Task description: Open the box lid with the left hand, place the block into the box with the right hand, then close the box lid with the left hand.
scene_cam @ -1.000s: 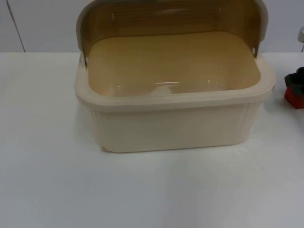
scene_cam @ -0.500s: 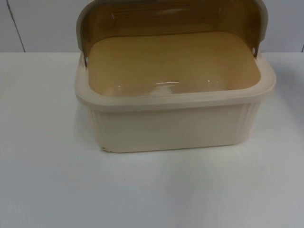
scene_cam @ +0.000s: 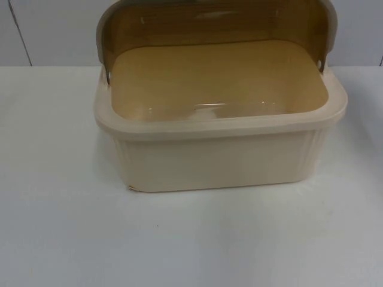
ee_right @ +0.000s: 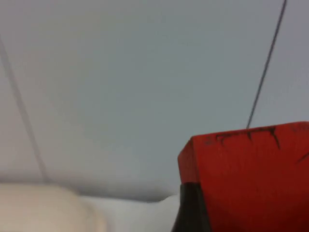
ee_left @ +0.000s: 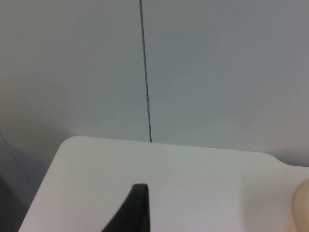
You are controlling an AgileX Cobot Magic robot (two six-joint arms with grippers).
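Noted at far left: left gripper (ee_left: 138, 212), waiting above the bare table (ee_left: 96, 164) near its corner, facing the grey partition wall (ee_left: 217, 72). Cannot tell whether open or closed. Glimpsed a cream corner of the box (ee_left: 302, 209) just beside it in the left wrist view.

Centre, top view: box (scene_cam: 221, 158) standing square on the table, amber see-through lid (scene_cam: 209, 24) swung up and back on its hinges. Opening step judged done. Looked inside: smooth tan floor, a few glints, nothing lying in it. No block in the box yet.

Right side, the change: a second ago, a red shape with black above it at the right edge of the top view, beside the box; gone from that edge half a second ago and absent now. Taken as lifted and carried, not set down.

Confirmed in the right wrist view: red block (ee_right: 246, 169) close up against the wall background, clear of the table, pinched in the right gripper (ee_right: 190, 210), closed on it with a black fingertip pressed to its side. Cream rim of the box (ee_right: 48, 208) off to one side, so block not yet over the opening.

Judged stage: transport under way; drop into the box and lid closing not yet done.
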